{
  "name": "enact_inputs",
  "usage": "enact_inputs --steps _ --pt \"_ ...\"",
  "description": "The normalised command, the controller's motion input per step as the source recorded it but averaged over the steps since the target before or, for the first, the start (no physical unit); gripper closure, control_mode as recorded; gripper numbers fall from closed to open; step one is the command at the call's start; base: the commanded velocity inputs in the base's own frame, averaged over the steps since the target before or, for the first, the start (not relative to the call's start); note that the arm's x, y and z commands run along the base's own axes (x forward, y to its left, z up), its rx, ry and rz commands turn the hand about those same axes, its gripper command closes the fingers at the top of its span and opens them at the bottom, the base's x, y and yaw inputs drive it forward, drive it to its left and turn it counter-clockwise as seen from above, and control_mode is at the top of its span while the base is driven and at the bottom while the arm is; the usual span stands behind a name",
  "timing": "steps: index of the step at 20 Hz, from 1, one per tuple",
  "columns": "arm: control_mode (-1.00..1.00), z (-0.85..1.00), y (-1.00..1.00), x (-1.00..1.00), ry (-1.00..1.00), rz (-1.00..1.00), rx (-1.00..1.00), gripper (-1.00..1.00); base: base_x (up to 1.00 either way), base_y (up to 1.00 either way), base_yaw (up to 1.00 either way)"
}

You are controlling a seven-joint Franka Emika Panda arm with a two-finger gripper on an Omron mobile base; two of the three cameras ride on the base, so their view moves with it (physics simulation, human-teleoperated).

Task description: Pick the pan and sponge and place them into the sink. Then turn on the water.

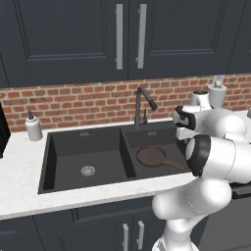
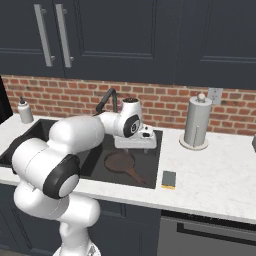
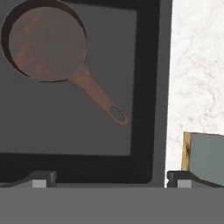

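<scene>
Pan (image 3: 43,43) — round, rusty-brown, long handle — flat in sink (image 1: 49,162); jaws wide open, empty.

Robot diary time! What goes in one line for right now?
pan: in right basin of sink | sponge: on counter beside sink | hand: open, empty, above basin | water: off

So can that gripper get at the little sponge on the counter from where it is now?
Probably yes. The gripper is open and empty, above the sink's right edge, and the sponge lies on bare counter beside it with nothing around it.
</scene>
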Motion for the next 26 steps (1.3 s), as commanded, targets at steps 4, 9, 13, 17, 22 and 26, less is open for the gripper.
enact_inputs --steps 4,9,13,17,22,26 --pt "-1.0 0.0 -0.41 -0.2 0.0 -0.03 0.01 -1.0 0.0 0.0 0.0" --pt "-1.0 0.0 -0.35 -0.24 0.0 0.0 0.0 -1.0 0.0 0.0 0.0" --pt "-1.0 0.0 -0.37 -0.16 0.0 0.0 0.0 -1.0 0.0 0.0 0.0" --pt "-1.0 0.0 -0.32 -0.18 0.0 0.0 0.0 -1.0 0.0 0.0 0.0" --pt "-1.0 0.0 -0.25 -0.16 0.0 0.0 0.0 -1.0 0.0 0.0 0.0" --pt "-1.0 -0.01 -0.2 -0.08 0.0 0.0 0.0 -1.0 0.0 0.0 0.0"
